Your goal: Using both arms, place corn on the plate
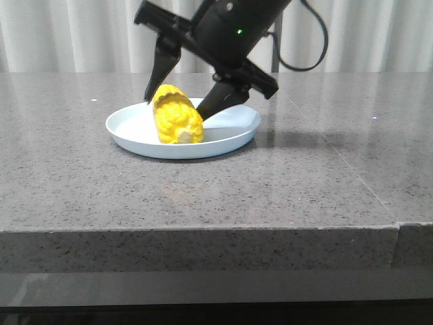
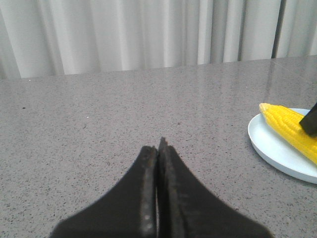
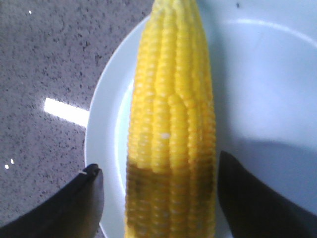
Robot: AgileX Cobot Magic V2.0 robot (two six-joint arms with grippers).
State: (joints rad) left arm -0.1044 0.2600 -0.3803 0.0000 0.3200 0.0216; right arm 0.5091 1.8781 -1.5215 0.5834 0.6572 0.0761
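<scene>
On my front camera the corn (image 1: 177,115) lies on the plate (image 1: 233,134), resting toward the plate's left half with its pale stub end pointing at me and its tip running back toward the far rim. The plate itself sits on the grey speckled table (image 1: 81,183), well back from the near edge.

My right end effector (image 1: 181,89) hangs over the back of the plate, tilted down from the upper right. Its two black fingers (image 1: 160,68) are spread wide and straddle the cob, one on either side of it. In the right wrist view I see the corn (image 3: 171,129) running straight up between the fingers (image 3: 250,198), with plate surface showing in the gap on each side, so nothing is gripped: the cob rests on the plate (image 3: 257,89) on its own, and the lower kernels sit in shadow. The fingertip on the plate's outer side hovers over the rim where it meets the table (image 3: 39,64); I cannot tell whether either tip touches the plate.

My left end effector (image 2: 159,148) is pressed closed, the two fingers (image 2: 146,193) meeting along a thin seam with nothing between them. It sits low over bare table (image 2: 89,134), well apart from the plate (image 2: 277,148). From that wrist camera the plate shows at the edge of view with part of the corn (image 2: 290,126) on it, and a dark corner of the other arm just beside the cob. A pale curtain (image 2: 148,29) hangs behind the table.
</scene>
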